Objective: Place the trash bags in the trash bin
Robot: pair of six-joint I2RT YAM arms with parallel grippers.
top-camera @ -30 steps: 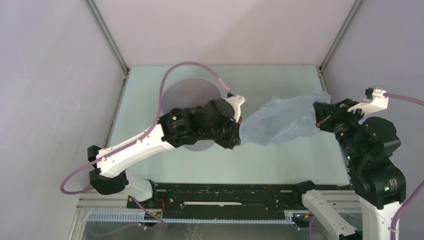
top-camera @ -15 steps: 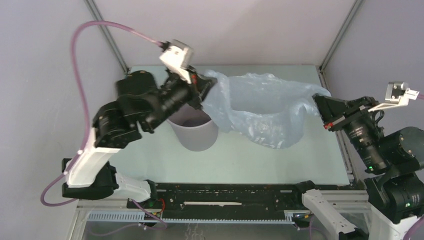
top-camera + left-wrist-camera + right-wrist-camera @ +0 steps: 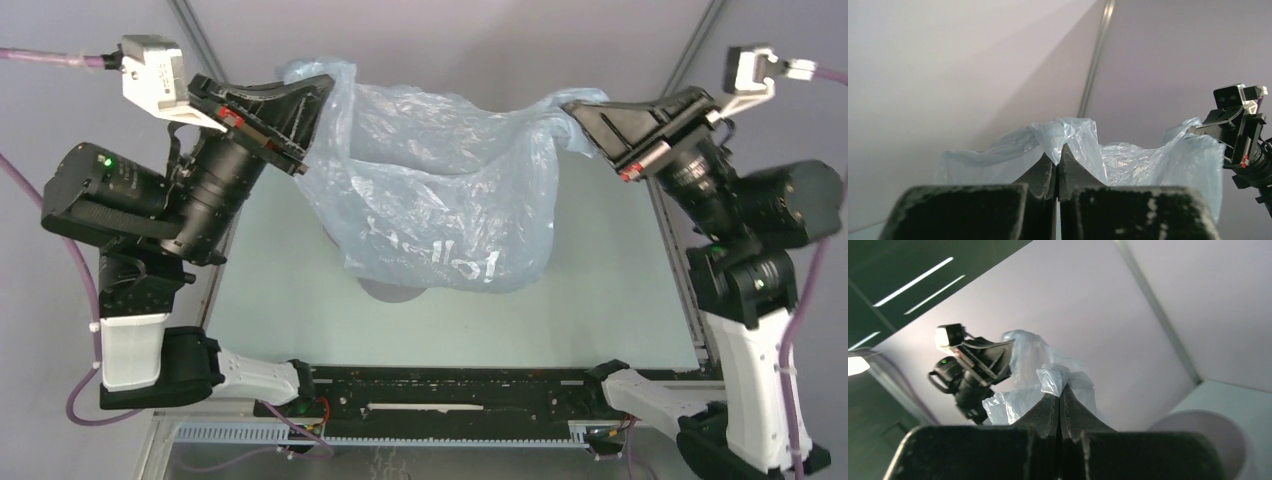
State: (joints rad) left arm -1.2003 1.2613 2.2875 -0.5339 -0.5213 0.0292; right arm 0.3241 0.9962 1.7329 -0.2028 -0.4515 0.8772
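- Jaws of the left gripper (image 3: 318,98) are clenched on one upper edge of the trash bag (image 3: 440,200). In the left wrist view its two black fingers (image 3: 1040,175) meet with no gap, and a small tuft of film stands up just above their tips.
- Jaws of the right gripper (image 3: 575,108) are pressed together in the same way on the opposite upper edge. The right wrist view shows a crumpled knot of film sitting directly over the closed tips.
- The bag hangs between the two grippers, spread wide, with its top edge sagging in the middle. Both grippers are raised high, one at each side of the workspace.
- The lower part of the bag hangs over the trash bin (image 3: 398,292). In the top view only a narrow grey curve of the bin shows under the lower edge of the bag. Whether the film touches the bin, I cannot tell.
- The film is thin, pale blue and translucent, with many wrinkles and glossy white highlights.
- The bin is grey and round with a smooth wall. It stands on the pale green table (image 3: 600,300).
- The fingers are matt black with a rough, slightly speckled surface, and they taper to a point.
- A purple cable (image 3: 60,58) runs from the wrist of the left arm.
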